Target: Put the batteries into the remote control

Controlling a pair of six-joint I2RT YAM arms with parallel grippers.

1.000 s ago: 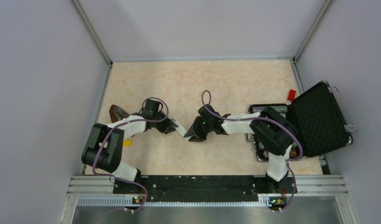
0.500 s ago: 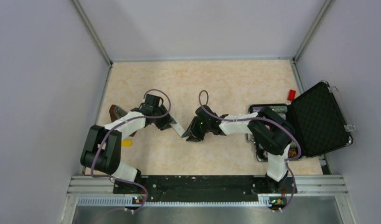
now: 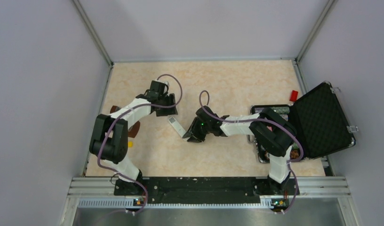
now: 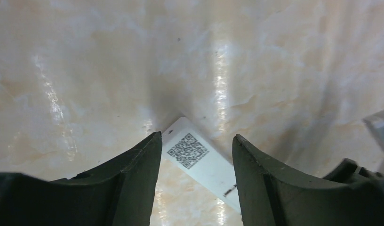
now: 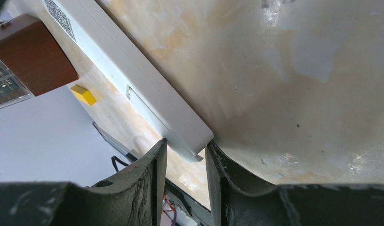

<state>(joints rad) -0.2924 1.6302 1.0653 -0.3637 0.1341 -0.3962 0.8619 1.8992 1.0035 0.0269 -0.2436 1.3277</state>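
black case [image 3: 324, 117] open, right edge | red block [image 3: 294, 95] just behind it | yellow bar [image 5: 83, 94] left

Beige marbled tabletop [image 3: 228, 84], glossy glare; plain grey walls [image 3: 199, 28]; aluminium corner posts [image 3: 93, 33].

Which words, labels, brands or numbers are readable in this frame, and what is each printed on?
No words or numbers can be read anywhere.
QR code, no letters: on the white back of the remote control, near one end.
Small black mark beside it: too blurred to read.
Faint figures on the dark panel of the brown block: too small to read.
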